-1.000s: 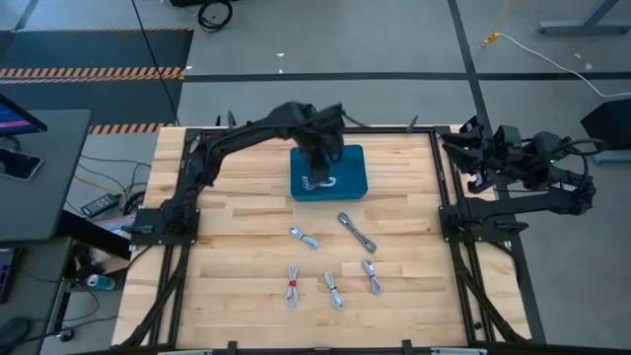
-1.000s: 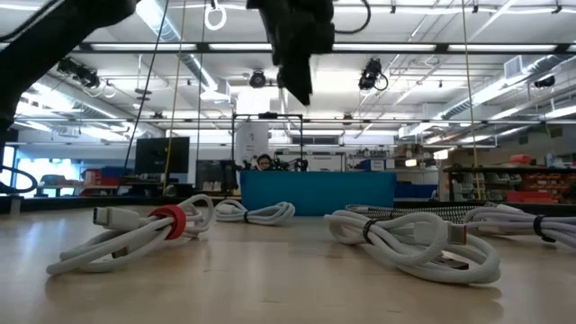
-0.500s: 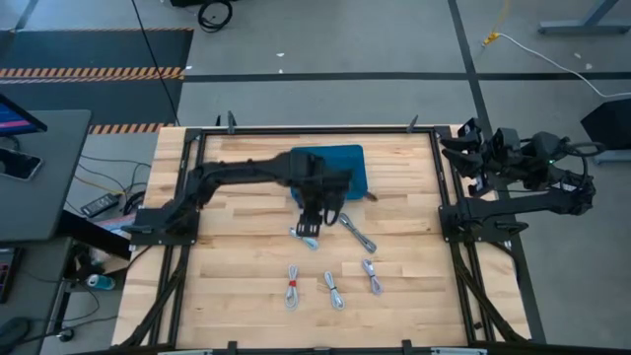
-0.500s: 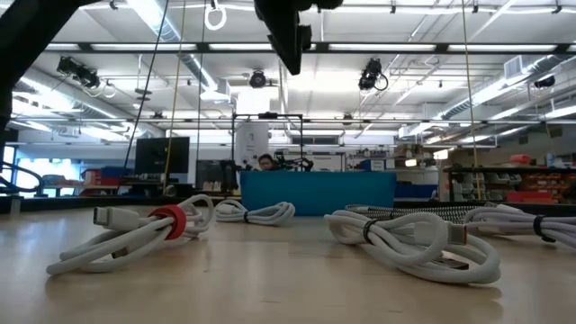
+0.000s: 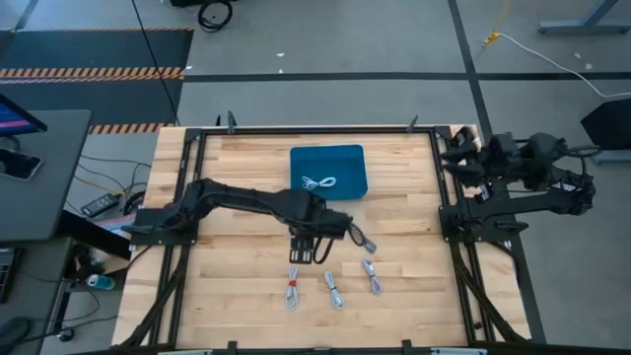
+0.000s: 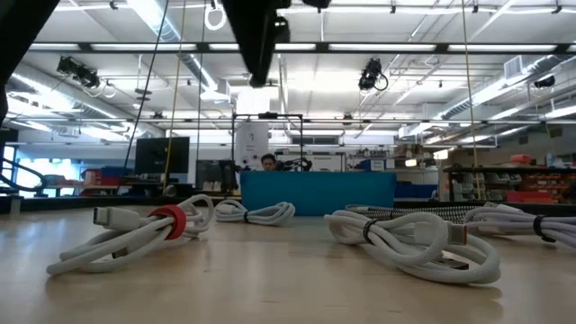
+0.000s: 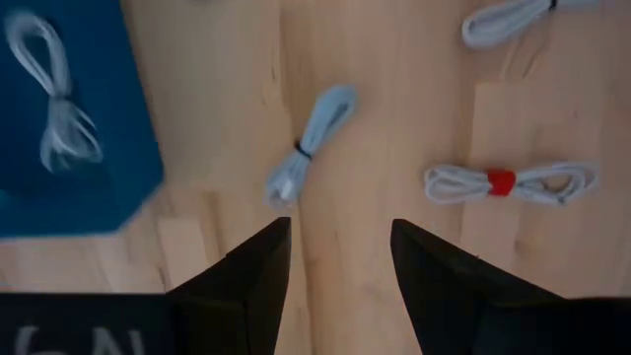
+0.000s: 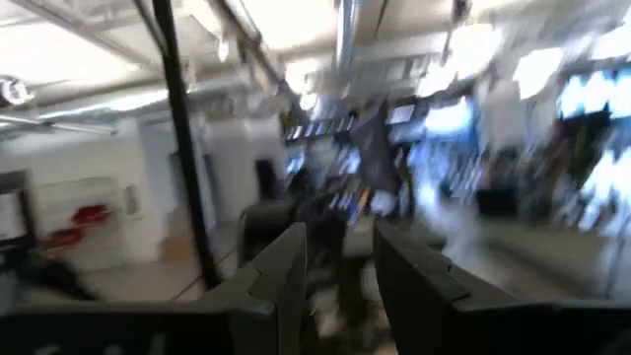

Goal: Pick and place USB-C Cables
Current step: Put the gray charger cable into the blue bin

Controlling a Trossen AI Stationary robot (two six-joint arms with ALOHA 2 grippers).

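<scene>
So the left gripper (image 7: 340, 261) is hanging over the middle of the table (image 5: 237, 286) with its fingers partly open and nothing between them. One cable (image 5: 320, 182) is already lying on the blue tray (image 5: 347, 158), which sits well behind the pincer toward the far edge. Looks to me like it's lining up the next pick.

Straight ahead of the fingertips in the wrist view is a pale bundle with a dark tie (image 7: 308, 146), lying at a slant (the arm hides it from above, so that's the only decent look). The red-banded bundle (image 7: 501, 182) sits off to one side of the pincer, and three more bundles (image 5: 333, 289) lie near it on the front part of the table, apart from one another.

My guess for the next move: come down over the slanted bundle, straddle it across the tied middle, close, then carry it to the tray.

The right gripper (image 8: 340, 266) is moving at the table's right edge, fingers partly apart, holding nothing.
</scene>
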